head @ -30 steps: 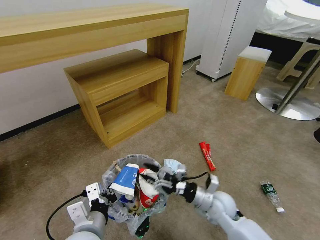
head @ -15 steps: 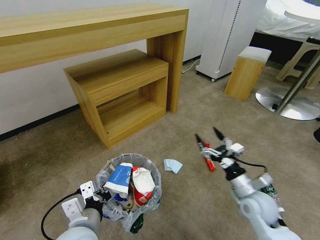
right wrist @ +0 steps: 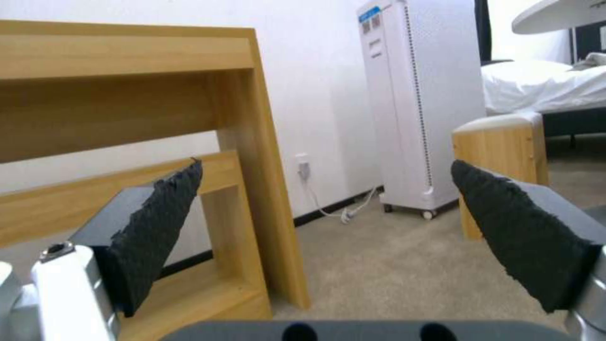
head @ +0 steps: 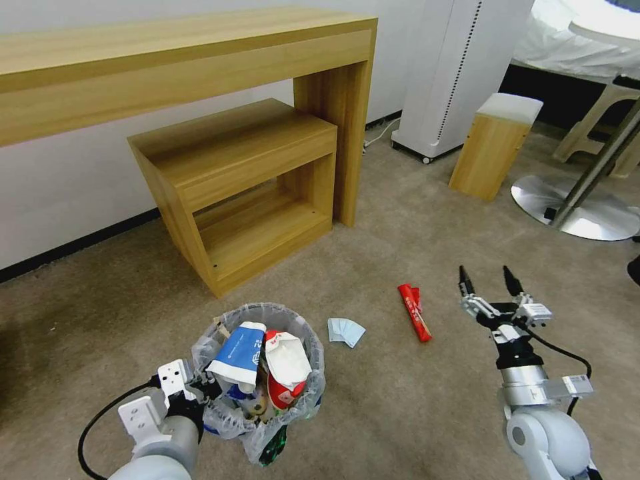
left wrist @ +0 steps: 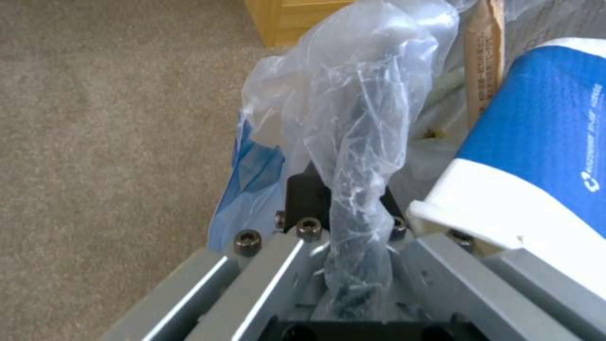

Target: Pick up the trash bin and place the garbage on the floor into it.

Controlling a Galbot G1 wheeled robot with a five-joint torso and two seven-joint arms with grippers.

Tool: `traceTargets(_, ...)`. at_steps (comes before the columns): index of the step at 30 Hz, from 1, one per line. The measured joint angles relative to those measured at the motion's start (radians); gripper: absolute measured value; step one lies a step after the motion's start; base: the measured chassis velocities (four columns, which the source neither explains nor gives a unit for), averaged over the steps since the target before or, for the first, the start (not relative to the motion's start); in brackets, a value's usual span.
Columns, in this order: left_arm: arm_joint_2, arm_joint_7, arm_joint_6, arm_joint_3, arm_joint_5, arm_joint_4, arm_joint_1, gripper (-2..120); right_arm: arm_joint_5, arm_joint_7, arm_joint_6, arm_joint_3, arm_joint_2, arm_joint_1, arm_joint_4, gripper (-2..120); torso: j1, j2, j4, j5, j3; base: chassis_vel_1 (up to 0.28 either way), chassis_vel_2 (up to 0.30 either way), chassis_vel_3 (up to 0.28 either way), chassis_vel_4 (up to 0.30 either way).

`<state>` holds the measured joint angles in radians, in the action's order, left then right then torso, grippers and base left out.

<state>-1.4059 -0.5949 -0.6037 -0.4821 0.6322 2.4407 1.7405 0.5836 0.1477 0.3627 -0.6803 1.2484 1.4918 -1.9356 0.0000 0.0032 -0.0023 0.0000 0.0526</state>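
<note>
Gripping the liner-wrapped rim of the trash bin (head: 259, 380) with the left gripper (head: 200, 393), lower left.
Hovering lower right, right gripper (head: 489, 281) spread wide; tissue (head: 345, 331) and red snack packet (head: 414, 311) lying centre on carpet (head: 400, 400).

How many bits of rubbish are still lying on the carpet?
2 in the head view: a pale blue tissue just right of the trash bin, and a red snack packet farther right. The right arm may hide more.

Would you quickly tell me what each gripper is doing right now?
Left gripper: shut on the trash bin, clamping its bagged rim.
Right gripper: open, empty, above the floor.
</note>
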Motion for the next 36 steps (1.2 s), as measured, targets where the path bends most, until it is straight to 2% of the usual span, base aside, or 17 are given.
traceTargets(6, -0.004, 0.005, 0.002, -0.001, -0.013, 0.006, 0.011, 0, 0.004, 0.024, 0.018, 0.003, 0.000, 0.005, 0.000, 100, 0.000, 0.000, 0.0000, 0.0000, 0.000, -0.009, 0.007, 0.004, -0.009)
traceTargets(17, -0.009, 0.005, 0.012, -0.026, -0.049, 0.014, 0.028, 0, -0.024, -0.003, 0.019, 0.023, -0.033, 0.004, 0.009, 100, 0.000, 0.000, 0.0000, 0.0000, 0.000, -0.171, 0.159, 0.162, -0.148)
traceTargets(21, -0.018, 0.006, 0.016, -0.024, -0.067, 0.020, 0.046, 0, -0.050, -0.051, -0.071, 0.066, -0.057, -0.004, 0.019, 100, 0.000, 0.000, 0.0000, 0.0000, 0.000, -0.069, 0.088, 0.074, -0.059)
traceTargets(23, -0.019, 0.007, 0.017, -0.023, -0.069, 0.022, 0.049, 0, -0.053, -0.059, -0.086, 0.074, -0.060, -0.006, 0.022, 100, 0.000, 0.000, -0.0001, 0.0001, 0.000, 0.000, 0.000, 0.000, 0.000)
traceTargets(25, -0.022, 0.007, 0.019, -0.024, -0.074, 0.029, 0.058, 0, -0.073, -0.084, -0.156, 0.091, -0.072, -0.010, 0.029, 100, 0.000, 0.000, 0.0000, 0.0000, 0.000, 0.016, -0.023, -0.015, 0.032)
traceTargets(26, -0.022, 0.007, 0.019, -0.024, -0.074, 0.029, 0.058, 0, -0.073, -0.084, -0.156, 0.091, -0.072, -0.010, 0.029, 100, 0.000, 0.000, 0.0000, 0.0000, 0.000, 0.033, -0.046, -0.029, 0.064)
traceTargets(29, -0.021, 0.008, 0.020, -0.029, -0.077, 0.041, 0.073, 0, -0.146, -0.174, -0.294, 0.100, -0.112, -0.005, 0.029, 100, 0.000, 0.000, 0.0000, 0.0003, 0.000, 0.000, 0.000, 0.000, 0.000)
traceTargets(30, -0.021, 0.008, 0.020, -0.029, -0.077, 0.041, 0.073, 0, -0.146, -0.174, -0.294, 0.100, -0.112, -0.005, 0.029, 100, 0.000, 0.000, 0.0000, 0.0003, 0.000, 0.000, 0.000, 0.000, 0.000)
traceTargets(33, -0.020, 0.008, 0.021, -0.034, -0.077, 0.049, 0.076, 0, -0.173, -0.227, -0.389, 0.062, -0.200, 0.017, 0.004, 100, 0.000, 0.000, 0.0000, 0.0000, 0.000, 0.000, 0.000, 0.000, 0.000)
traceTargets(34, -0.020, 0.008, 0.021, -0.034, -0.077, 0.049, 0.076, 0, -0.173, -0.227, -0.389, 0.062, -0.200, 0.017, 0.004, 100, 0.000, 0.000, 0.0000, 0.0000, 0.000, 0.000, 0.000, 0.000, 0.000)
traceTargets(36, -0.020, 0.008, 0.022, -0.035, -0.076, 0.049, 0.075, 0, -0.171, -0.235, -0.406, 0.010, -0.265, 0.043, -0.011, 100, 0.000, 0.000, 0.0000, 0.0002, 0.000, 0.000, 0.000, 0.000, 0.000)
